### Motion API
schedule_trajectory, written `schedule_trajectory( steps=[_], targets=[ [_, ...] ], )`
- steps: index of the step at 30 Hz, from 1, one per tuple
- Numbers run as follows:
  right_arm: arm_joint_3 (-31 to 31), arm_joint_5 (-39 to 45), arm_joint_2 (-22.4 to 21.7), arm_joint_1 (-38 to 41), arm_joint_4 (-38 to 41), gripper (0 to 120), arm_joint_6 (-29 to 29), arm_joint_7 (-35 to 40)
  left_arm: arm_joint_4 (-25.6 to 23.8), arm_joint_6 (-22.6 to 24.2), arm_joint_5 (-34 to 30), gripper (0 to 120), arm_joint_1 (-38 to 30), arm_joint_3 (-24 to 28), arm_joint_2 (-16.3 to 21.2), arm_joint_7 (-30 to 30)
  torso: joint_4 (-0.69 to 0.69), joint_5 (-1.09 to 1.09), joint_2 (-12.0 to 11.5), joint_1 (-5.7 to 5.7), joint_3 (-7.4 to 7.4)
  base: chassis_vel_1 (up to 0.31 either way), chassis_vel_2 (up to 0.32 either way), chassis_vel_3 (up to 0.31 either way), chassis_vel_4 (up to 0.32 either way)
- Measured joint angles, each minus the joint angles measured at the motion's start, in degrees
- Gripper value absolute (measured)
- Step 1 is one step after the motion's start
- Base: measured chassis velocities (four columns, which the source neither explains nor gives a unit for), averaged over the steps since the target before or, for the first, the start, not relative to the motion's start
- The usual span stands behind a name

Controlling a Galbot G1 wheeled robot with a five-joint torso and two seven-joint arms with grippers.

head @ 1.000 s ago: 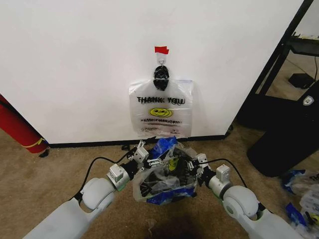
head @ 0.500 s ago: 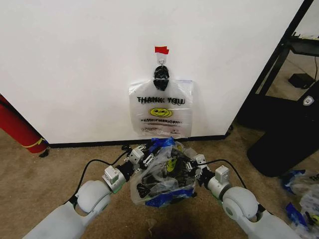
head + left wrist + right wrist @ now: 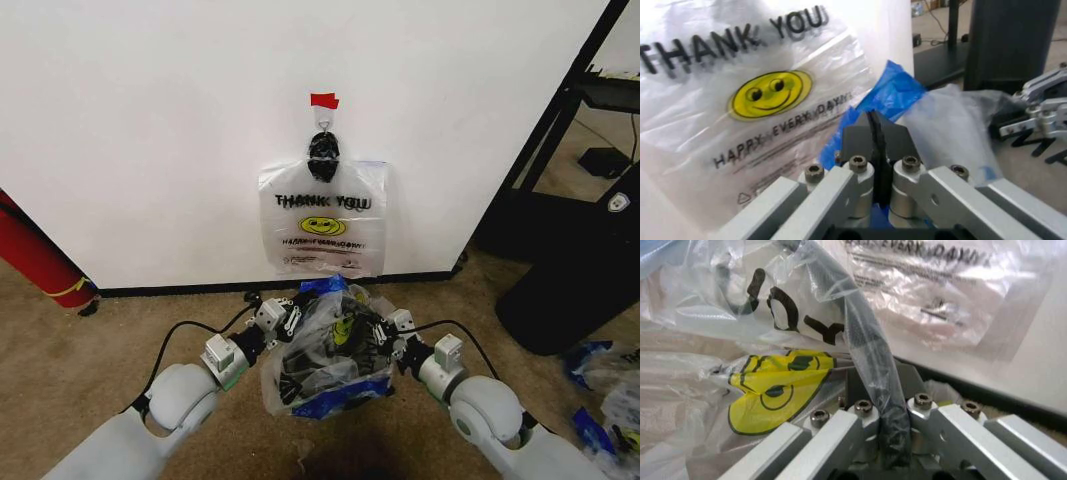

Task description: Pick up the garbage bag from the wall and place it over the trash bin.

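The garbage bag, thin clear plastic with blue patches and a yellow smiley, hangs stretched between my two grippers just above the carpet, below the wall. My left gripper is shut on its blue edge. On the opposite side, my right gripper is shut on a dark twisted strip of the same bag. Dark shapes show through the plastic and I cannot tell what they are. The trash bin is hidden.
A similar smiley bag with black knotted handles hangs from the hook under red tape. A red cylinder leans at the left. A black rack stands at the right, with loose blue-and-clear bags on the carpet.
Both grippers and the bag between them have stayed in about the same place. The bag on the hook has not moved.
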Motion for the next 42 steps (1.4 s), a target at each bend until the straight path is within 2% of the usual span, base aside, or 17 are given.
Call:
schedule_trajectory(
  steps=[8, 17, 23, 25, 28, 32, 34, 35, 39, 41, 42],
  targets=[
    [1.29, -4.2, -0.59, 0.09, -2.45, 0, 6.79, -5.35, 1.26, 1.98, 1.29, 0, -0.15, -0.88, 0.73, -1.06, 0.0, 0.0, 0.0, 0.0, 0.0, 0.0, 0.0, 0.0, 0.0],
    [1.96, -0.58, -0.44, 0.09, -4.8, 0, 12.77, -8.6, 3.73, 2.29, 2.85, 0, 0.36, -0.91, 0.15, -1.15, 0.0, 0.0, 0.0, 0.0, 0.0, 0.0, 0.0, 0.0, 0.0],
    [2.04, 10.32, -0.04, 0.32, -5.32, 0, 11.61, -7.79, 5.73, -0.5, 2.01, 0, 0.57, -0.86, -0.98, -1.57, 0.0, 0.0, 0.0, 0.0, 0.0, 0.0, 0.0, 0.0, 0.0],
    [2.06, 11.71, 0.09, 0.35, -5.48, 0, 11.23, -7.51, 6.02, -1.47, 1.1, 0, 0.59, -0.8, -1.2, -1.95, 0.0, 0.0, 0.0, 0.0, 0.0, 0.0, 0.0, 0.0, 0.0],
    [2.03, 14.44, 0.6, 0.36, -6.01, 0, 10.54, -6.24, 6.49, -5.55, -3.81, 0, 0.8, -0.59, -1.55, -2.56, 0.0, 0.0, 0.0, 0.0, 0.0, 0.0, 0.0, 0.0, 0.0],
    [1.35, 16.22, 1.54, 0.1, -6.48, 0, 9.59, -3.5, 6.98, -8.65, -8.35, 16, 0.97, -1.0, -1.99, -3.72, 0.0, 0.0, 0.0, 0.0, 0.0, 0.0, 0.0, 0.0, 0.0],
    [1.15, 16.24, 1.83, 0.01, -6.65, 0, 9.53, -2.78, 7.32, -8.84, -8.46, 20, 0.97, -1.23, -2.08, -4.7, 0.0, 0.0, 0.0, 0.0, 0.0, 0.0, 0.0, 0.0, 0.0],
    [0.89, 16.26, 2.13, -0.11, -6.72, 0, 9.4, -1.8, 7.69, -8.68, -8.25, 26, 1.02, -1.43, -2.16, -6.37, 0.0, 0.0, 0.0, 0.0, 0.0, 0.0, 0.0, 0.0, 0.0],
    [0.05, 17.14, 3.55, -0.68, -6.49, 0, 7.99, 4.38, 8.17, -6.18, -7.32, 41, 1.85, -1.96, -2.41, -15.62, 0.0, -0.01, 0.0, 0.0, 0.0, 0.0, 0.0, 0.0, 0.0],
    [-0.04, 17.36, 3.74, -0.72, -6.39, 0, 7.75, 5.4, 7.98, -5.82, -7.31, 44, 2.05, -2.1, -2.41, -17.47, 0.0, -0.01, 0.0, 0.0, 0.0, 0.0, 0.0, 0.0, 0.0],
    [-0.42, 18.08, 4.32, -0.85, -6.15, 0, 7.32, 8.58, 6.54, -5.09, -7.66, 49, 2.77, -2.7, -2.36, -21.22, 0.0, -0.02, 0.0, 0.0, 0.0, 0.0, 0.0, 0.0, 0.0]
  ],
)
